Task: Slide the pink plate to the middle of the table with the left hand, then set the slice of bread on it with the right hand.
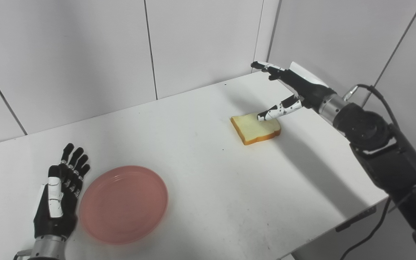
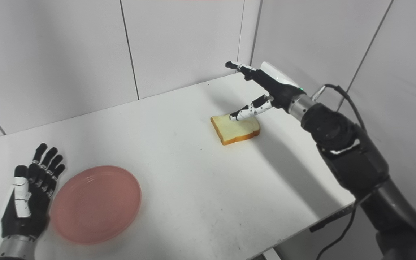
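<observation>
left hand (image 1: 58, 196): turned on its edge at the near left of the table (image 1: 200, 173), fingers spread, nothing held.
pink plate (image 1: 124, 204): set just beside the left hand, on its right side.
slice of bread (image 1: 255, 128): placed farther back, right of centre.
right hand (image 1: 289, 90): raised over the bread's far edge, thumb and fingers apart, nothing gripped.

One table (image 1: 211, 187) fills the middle of the frame. On it: one pink plate (image 1: 123, 204) at lower left and one bread slice (image 1: 255, 128) right of centre. Two hands: left hand (image 1: 60, 196) lower left, right hand (image 1: 287, 92) upper right.
</observation>
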Available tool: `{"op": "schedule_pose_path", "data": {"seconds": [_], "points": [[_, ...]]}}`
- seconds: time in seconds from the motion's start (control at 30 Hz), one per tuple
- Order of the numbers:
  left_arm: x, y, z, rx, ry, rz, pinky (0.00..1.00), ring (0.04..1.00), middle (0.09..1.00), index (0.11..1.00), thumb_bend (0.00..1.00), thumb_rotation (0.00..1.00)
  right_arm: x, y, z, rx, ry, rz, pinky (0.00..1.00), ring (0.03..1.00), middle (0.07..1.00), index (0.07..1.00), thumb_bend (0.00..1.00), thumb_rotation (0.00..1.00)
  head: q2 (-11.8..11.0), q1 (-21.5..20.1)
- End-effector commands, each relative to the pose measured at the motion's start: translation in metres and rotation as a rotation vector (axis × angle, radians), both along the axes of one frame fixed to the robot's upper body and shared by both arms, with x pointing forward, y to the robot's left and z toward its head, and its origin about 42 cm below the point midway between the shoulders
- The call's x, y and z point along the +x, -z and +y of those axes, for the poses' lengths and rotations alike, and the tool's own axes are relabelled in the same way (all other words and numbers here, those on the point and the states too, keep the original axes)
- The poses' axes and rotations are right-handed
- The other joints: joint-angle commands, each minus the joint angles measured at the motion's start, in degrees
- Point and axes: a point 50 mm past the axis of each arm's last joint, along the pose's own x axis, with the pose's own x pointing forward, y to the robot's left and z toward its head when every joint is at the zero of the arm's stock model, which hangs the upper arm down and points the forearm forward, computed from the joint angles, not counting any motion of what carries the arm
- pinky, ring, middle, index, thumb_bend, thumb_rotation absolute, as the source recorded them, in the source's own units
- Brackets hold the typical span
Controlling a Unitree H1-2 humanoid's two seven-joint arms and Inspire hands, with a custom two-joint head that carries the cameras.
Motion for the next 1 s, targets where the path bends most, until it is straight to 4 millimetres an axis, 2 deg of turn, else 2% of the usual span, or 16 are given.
{"op": "schedule_pose_path", "data": {"seconds": [0.0,0.2,0.43,0.53,0.77,0.97], "points": [[-0.029,0.051,0.016,0.019,-0.029,0.131,0.96,0.961,0.964,0.957,0.77,0.98,0.005,-0.027,-0.005,-0.067,0.0,-0.032,0.91,0.97,0.937,0.912,0.85,0.19,-0.2,0.1],[-0.029,0.053,0.013,0.009,-0.025,0.126,0.96,0.96,0.962,0.945,0.76,0.97,0.017,-0.038,-0.006,-0.118,-0.036,0.054,0.97,0.994,0.942,0.923,0.85,0.15,-0.3,0.5],[-0.03,0.053,0.012,0.016,-0.016,0.128,0.98,0.967,0.97,0.951,0.76,0.98,0.035,-0.05,-0.001,-0.188,-0.082,0.154,0.98,1.0,0.954,0.945,0.89,0.23,-0.1,0.7],[-0.031,0.052,0.012,0.012,-0.014,0.13,0.98,0.967,0.971,0.951,0.77,0.98,0.044,-0.055,0.004,-0.216,-0.08,0.202,0.99,1.0,0.962,0.959,0.91,0.22,-0.1,0.7],[-0.032,0.052,0.012,0.014,-0.014,0.133,0.98,0.971,0.975,0.952,0.78,0.97,0.066,-0.067,0.017,-0.302,-0.12,0.311,0.95,1.0,1.0,0.971,0.98,0.23,0.0,0.6],[-0.033,0.051,0.012,0.02,-0.01,0.131,0.99,0.979,0.982,0.958,0.78,0.98,0.083,-0.069,0.034,-0.42,-0.118,0.401,0.91,1.0,1.0,0.973,1.0,0.27,0.3,0.5]]}}
